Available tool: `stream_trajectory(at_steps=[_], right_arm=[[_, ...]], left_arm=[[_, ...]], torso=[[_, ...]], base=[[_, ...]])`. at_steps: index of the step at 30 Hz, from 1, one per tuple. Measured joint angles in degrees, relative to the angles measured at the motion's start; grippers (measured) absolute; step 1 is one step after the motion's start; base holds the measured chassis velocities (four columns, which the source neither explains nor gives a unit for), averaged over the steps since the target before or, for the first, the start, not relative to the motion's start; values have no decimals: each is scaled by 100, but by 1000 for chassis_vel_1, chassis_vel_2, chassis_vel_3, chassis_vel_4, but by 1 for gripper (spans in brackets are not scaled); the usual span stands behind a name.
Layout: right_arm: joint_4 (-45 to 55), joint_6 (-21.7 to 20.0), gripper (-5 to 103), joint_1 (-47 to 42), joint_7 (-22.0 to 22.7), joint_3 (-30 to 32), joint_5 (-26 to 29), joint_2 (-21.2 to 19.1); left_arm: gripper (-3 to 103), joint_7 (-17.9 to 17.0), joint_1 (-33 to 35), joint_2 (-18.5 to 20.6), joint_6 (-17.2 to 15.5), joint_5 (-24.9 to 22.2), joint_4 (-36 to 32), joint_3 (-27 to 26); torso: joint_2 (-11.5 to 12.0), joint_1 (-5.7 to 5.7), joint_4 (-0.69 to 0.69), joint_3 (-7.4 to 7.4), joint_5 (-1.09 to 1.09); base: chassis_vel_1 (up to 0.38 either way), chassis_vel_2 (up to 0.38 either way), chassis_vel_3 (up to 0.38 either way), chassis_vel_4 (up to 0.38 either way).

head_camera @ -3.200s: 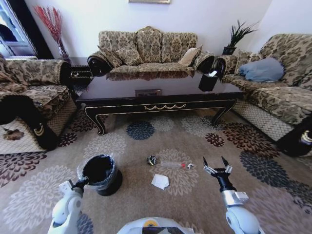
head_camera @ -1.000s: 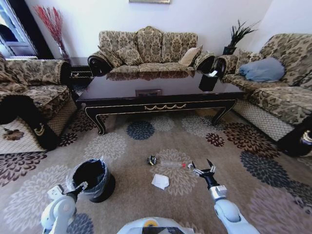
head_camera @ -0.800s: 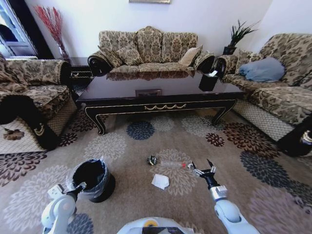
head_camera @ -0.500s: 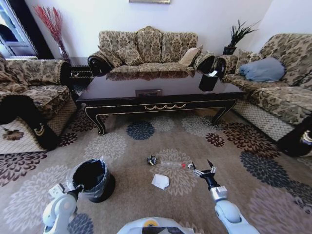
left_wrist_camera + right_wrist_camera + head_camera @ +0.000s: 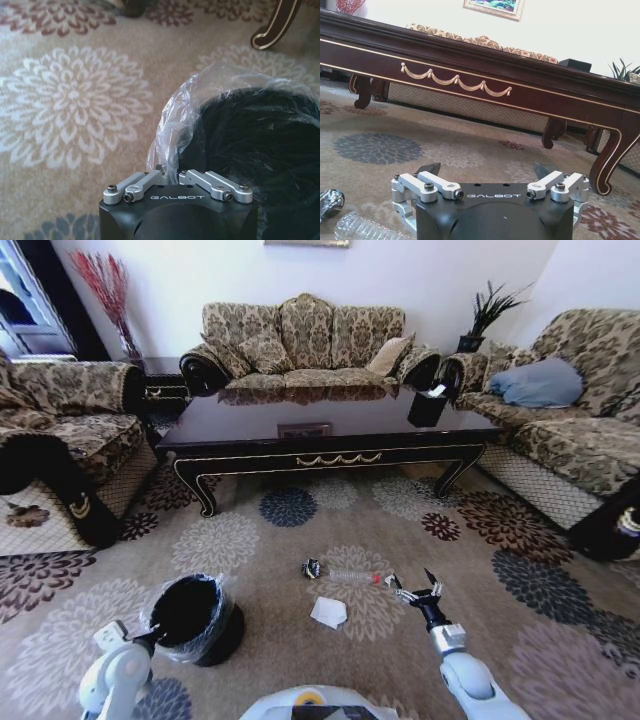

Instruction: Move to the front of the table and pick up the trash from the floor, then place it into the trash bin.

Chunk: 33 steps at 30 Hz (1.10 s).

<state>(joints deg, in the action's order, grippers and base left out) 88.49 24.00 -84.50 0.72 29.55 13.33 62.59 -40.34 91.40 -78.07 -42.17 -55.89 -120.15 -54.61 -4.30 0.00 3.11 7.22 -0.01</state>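
**Four bits of trash on the carpet, right gripper spread beside the bottle**

Four pieces of trash lie on the floor in front of the counter: a clear plastic bottle with a red cap, a crumpled white paper, a tiny dark wrapper and a small white scrap by the bottle's cap. In the head view the bottle lies on its side on a cream flower medallion, its cap end pointing toward 3 o'clock. The wrapper sits just beside the bottle's other end, at 9 o'clock from it. The paper lies near the bottle, at about 7 o'clock from it.

The right gripper hangs low over the carpet with its fingers spread wide and nothing between them. The bottle's cap lies at about 10 o'clock from it, just beside the nearer fingertip; whether they touch cannot be told. In the right wrist view the right gripper faces the counter's front edge, with the bottle and the wrapper at the frame's lower corner.

The trash bin stands on the carpet at 9 o'clock from the paper, well apart. The left gripper is clenched on the crinkly plastic bag lining at the bin's rim.
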Motion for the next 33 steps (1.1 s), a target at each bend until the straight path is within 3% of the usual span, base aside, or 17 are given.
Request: stream_trajectory(at_steps=[9, 11, 12, 14, 16, 17, 20, 23, 26, 30, 33], right_arm=[[-397, -106, 100, 420, -150, -251, 87, -230], [-597, -134, 100, 611, -448, -382, 161, -392], [-781, -152, 100, 800, -930, -507, 233, -555], [-852, -152, 100, 883, -1137, -553, 241, -614], [-1234, -84, 100, 1318, -1985, -807, 228, -812], [-1234, -84, 100, 1318, -1985, -807, 228, -812], [-1843, 44, 100, 1979, -2700, -1199, 131, -887], [-2170, 63, 100, 2276, -2870, -1412, 99, -864], [-2978, 141, 100, 2806, -3428, -1723, -20, -721], [-3621, 211, 100, 3202, -3818, -1865, -267, -574], [-3884, 221, 100, 3347, -3803, -1885, -355, -498]], left_arm=[[4, 378, 502, 20, 140, 359, -984, -390], [4, 413, 636, 2, 139, 369, -1225, -511], [4, 424, 737, -7, 138, 361, -1375, -617], [4, 427, 780, -14, 136, 354, -1424, -657], [4, 435, 918, -58, 130, 349, -1530, -777], [4, 435, 918, -58, 130, 349, -1530, -777], [4, 442, 1098, -147, 129, 349, -1653, -920], [4, 445, 1194, -197, 129, 349, -1728, -991], [4, 447, 1374, -297, 129, 346, -1875, -1136], [4, 446, 1467, -371, 129, 345, -1959, -1202], [4, 445, 1494, -400, 129, 344, -1987, -1213]], torso=[[0, 0, 0, 0, 3], [0, 0, -1, 0, 2], [0, 0, 0, 0, 3], [0, 0, 0, 0, 3], [0, 0, 1, 0, 0], [0, 0, 1, 0, 0], [-1, 0, -2, 0, -1], [0, 0, -1, 0, 1], [0, 0, -1, 0, 2], [0, 0, 0, 0, 0], [0, 0, 0, 0, 1]], base=[[0, 0, 0, 0], [0, 0, 0, 0], [0, 0, 0, 0], [0, 0, 0, 0], [0, 0, 0, 0], [0, 0, 0, 0], [0, 0, 0, 0], [0, 0, 0, 0], [0, 0, 0, 0], [0, 0, 0, 0], [0, 0, 0, 0]])
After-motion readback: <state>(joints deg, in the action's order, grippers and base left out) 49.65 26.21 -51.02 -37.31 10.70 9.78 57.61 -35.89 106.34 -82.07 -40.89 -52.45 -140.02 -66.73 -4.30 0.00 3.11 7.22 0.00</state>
